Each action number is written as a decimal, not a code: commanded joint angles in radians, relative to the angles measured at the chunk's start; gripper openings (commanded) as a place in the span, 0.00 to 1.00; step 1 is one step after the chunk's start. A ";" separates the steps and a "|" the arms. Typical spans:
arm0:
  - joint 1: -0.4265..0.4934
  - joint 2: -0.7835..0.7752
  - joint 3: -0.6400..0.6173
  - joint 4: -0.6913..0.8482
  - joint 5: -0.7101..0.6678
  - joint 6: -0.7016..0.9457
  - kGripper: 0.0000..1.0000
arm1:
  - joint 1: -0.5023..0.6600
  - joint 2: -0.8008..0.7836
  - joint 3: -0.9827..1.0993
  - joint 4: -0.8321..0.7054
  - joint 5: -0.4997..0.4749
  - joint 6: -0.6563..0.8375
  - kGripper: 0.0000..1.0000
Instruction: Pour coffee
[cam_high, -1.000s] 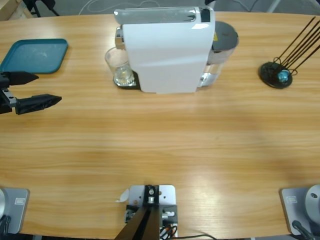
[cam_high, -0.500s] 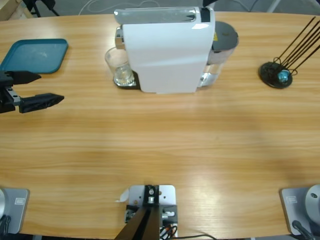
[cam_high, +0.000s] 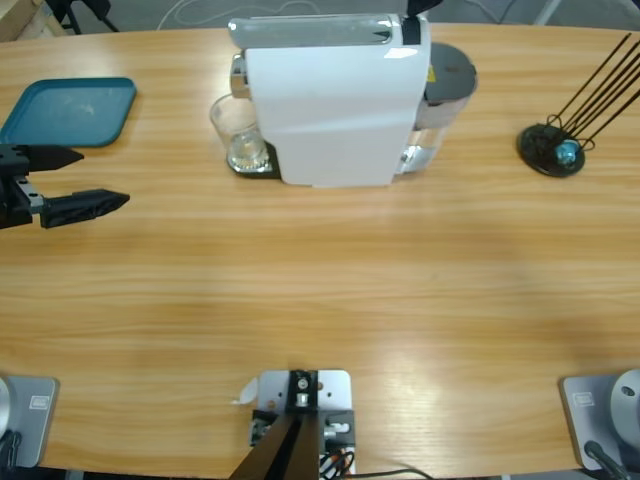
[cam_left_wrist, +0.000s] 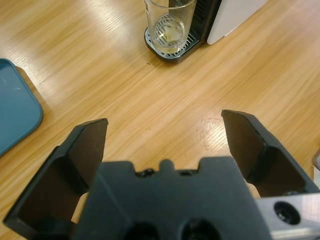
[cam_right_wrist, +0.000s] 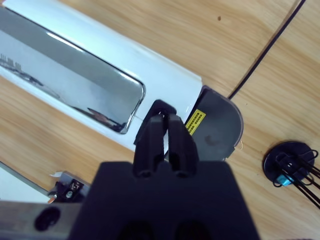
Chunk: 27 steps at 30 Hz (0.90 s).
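The left end effector (cam_left_wrist: 165, 145) is showing two matte black, hollow-backed wedge jaws on a black block; beside it, a silver bracket, seemingly holding a screw.

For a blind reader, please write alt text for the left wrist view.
The left gripper, jaws wide open, points across the wooden table toward a clear glass standing on the drip tray of a white coffee machine; a teal tray lies at left.

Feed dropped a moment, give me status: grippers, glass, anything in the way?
Left gripper open, empty, facing the glass. Right gripper shut above the coffee machine. Glass on the drip tray, no coffee inside. Bare table between.
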 joint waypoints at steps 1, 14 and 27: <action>-0.008 0.036 0.033 -0.019 0.011 0.010 1.00 | 0.020 0.023 -0.067 0.015 -0.026 -0.037 0.27; -0.008 0.024 0.035 -0.022 0.004 0.010 1.00 | 0.059 -0.038 -0.015 0.028 -0.047 0.079 1.00; -0.009 0.005 0.037 -0.022 -0.006 0.013 1.00 | 0.059 -0.061 -0.014 0.049 -0.047 0.114 1.00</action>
